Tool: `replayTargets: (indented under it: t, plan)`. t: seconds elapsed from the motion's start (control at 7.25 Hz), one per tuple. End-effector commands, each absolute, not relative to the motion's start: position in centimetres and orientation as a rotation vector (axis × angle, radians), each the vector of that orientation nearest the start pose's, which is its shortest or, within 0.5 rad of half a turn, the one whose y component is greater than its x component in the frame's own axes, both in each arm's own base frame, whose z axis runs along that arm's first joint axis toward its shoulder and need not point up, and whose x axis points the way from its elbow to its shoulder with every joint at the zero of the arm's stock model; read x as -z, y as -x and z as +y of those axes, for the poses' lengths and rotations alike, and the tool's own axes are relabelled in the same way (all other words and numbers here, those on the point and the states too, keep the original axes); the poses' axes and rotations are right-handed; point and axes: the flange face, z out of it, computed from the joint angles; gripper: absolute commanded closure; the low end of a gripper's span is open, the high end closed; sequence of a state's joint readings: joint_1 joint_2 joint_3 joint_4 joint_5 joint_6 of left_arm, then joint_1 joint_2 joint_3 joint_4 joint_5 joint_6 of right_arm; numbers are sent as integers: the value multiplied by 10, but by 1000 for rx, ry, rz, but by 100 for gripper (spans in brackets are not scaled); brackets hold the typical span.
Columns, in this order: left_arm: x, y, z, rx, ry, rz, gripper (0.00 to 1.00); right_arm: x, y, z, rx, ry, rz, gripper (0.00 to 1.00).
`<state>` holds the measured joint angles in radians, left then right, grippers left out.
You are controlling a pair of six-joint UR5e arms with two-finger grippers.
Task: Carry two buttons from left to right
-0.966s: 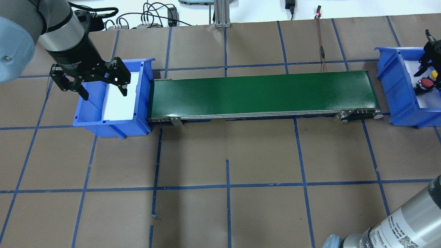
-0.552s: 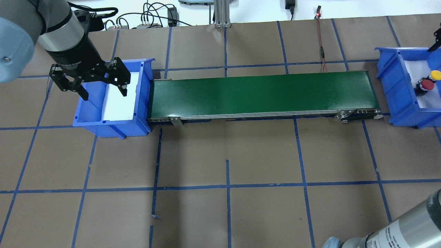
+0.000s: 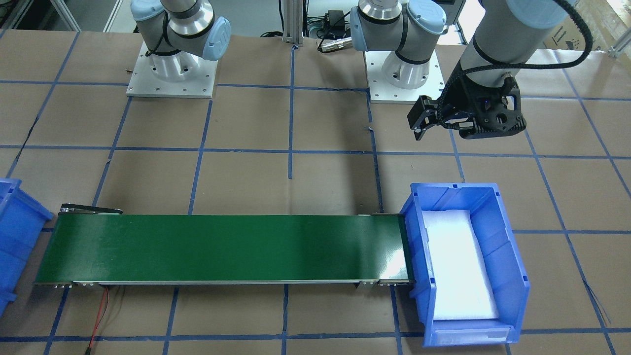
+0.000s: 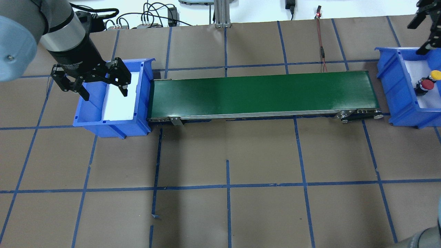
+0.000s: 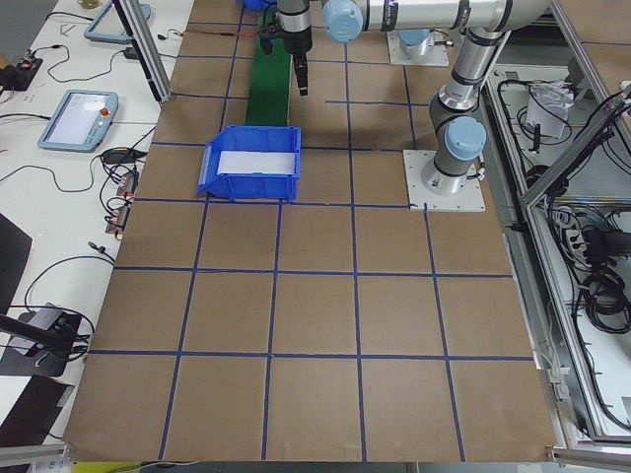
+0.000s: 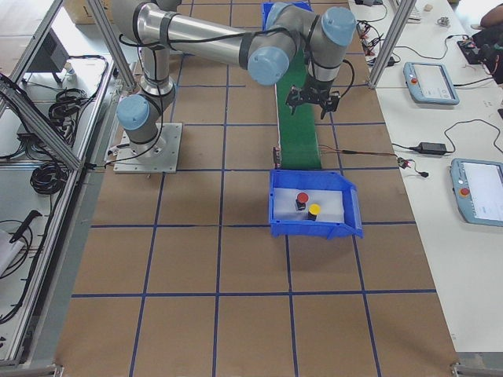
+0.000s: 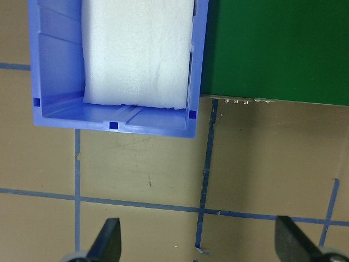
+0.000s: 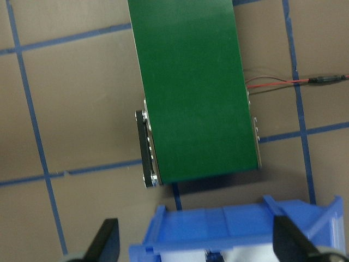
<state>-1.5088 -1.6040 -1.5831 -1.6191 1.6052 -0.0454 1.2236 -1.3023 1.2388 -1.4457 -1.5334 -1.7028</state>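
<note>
Both buttons stand on white foam inside the right blue bin (image 4: 392,70): the yellow button (image 4: 436,74) (image 6: 313,210) and, just beside it, the red button (image 4: 427,85) (image 6: 302,198). My right gripper (image 4: 421,32) (image 8: 197,245) is open and empty, raised high over the bin's belt-side rim, clear of the buttons. The left gripper (image 4: 103,92) (image 7: 199,245) also hangs open and empty, above the near side of the left blue bin (image 4: 113,124), which holds only a white foam pad (image 4: 119,103).
A green conveyor belt (image 4: 262,93) (image 3: 222,246) spans the gap between the two bins. A red wire (image 4: 321,44) runs from the table's far edge to the belt. Brown paper with a blue tape grid covers the table (image 4: 227,155).
My right gripper has lifted out of the right bin, up and away from the buttons, so the yellow button now shows in full. The left gripper has barely moved.
</note>
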Motion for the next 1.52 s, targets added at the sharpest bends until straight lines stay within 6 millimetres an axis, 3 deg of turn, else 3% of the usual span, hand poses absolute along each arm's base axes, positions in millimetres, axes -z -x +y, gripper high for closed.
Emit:
replayTargets:
  t: [0.0, 0.14, 0.41, 0.55, 0.69, 0.83, 0.97, 1.24, 1.38]
  plan:
    - [-449, 97, -515, -146, 178, 3100, 0, -503, -63, -598, -36, 1658, 2591, 0]
    - [-458, 100, -514, -117, 168, 3106, 0, -492, -106, -591, -73, 1456, 2712, 0]
    - [-462, 102, -509, -117, 153, 3107, 0, -478, -132, -582, -11, 928, 2952, 0]
    - [-471, 106, -501, -98, 144, 3106, 0, -482, -146, -557, -18, 733, 3008, 0]
    - [-472, 123, -492, -111, 96, 3099, 0, -487, -149, -539, -12, 668, 3036, 0]
    - [-479, 133, -478, -128, 56, 3084, 0, -487, -150, -535, -9, 660, 3029, 0]
    - [-488, 130, -478, -113, 67, 3097, 0, -489, -150, -535, -3, 591, 3041, 0]
    - [-487, 128, -476, -96, 33, 3090, 0, -491, -149, -532, -11, 306, 3101, 0]
    - [-490, 130, -473, -86, 57, 3093, 0, -490, -149, -531, -14, 293, 3101, 0]
